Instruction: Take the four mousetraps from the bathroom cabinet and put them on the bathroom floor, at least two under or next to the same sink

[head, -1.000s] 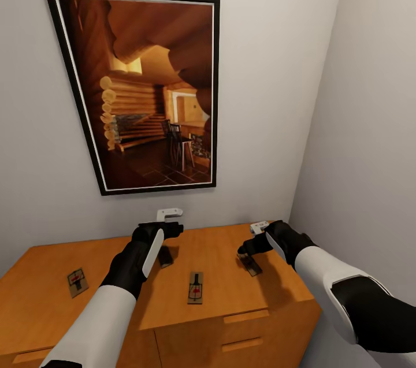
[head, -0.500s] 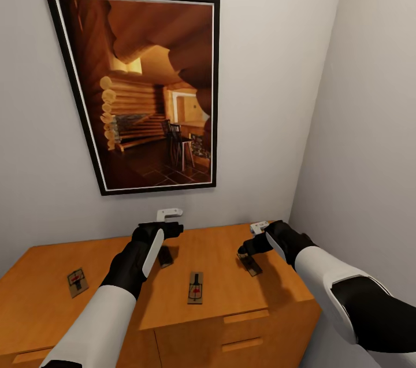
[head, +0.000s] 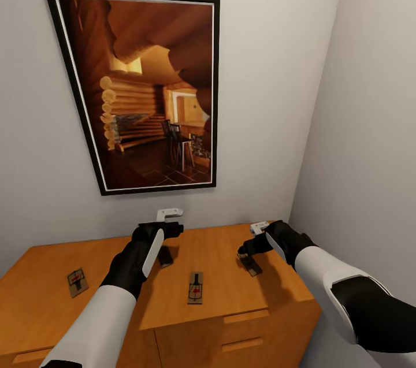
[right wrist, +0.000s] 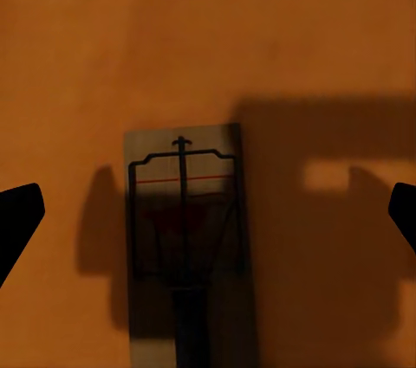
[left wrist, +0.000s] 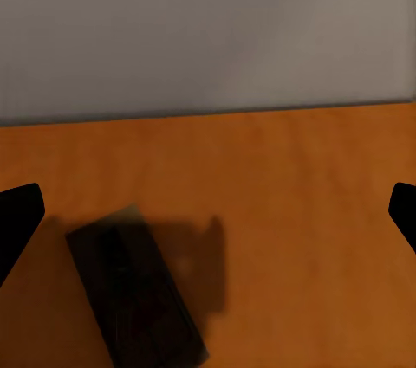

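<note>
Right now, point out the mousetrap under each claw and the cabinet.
Mousetrap under left claw [left wrist: 134, 294], left wrist view, middle of its shadowed board.
Mousetrap under right claw [right wrist: 186, 247], right wrist view, centre of the board on the wire.
Cabinet [head: 231, 284], head view, bare part of its flat top.

Head view evenly lit, sharp; wrist views dim, soft, arm shadows darkening cabinet [head: 231, 293] top.

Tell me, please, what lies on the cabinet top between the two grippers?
In the head view, the stretch of cabinet top between the left gripper and the right gripper is bare wood; the middle mousetrap lies nearer the front edge.
</note>
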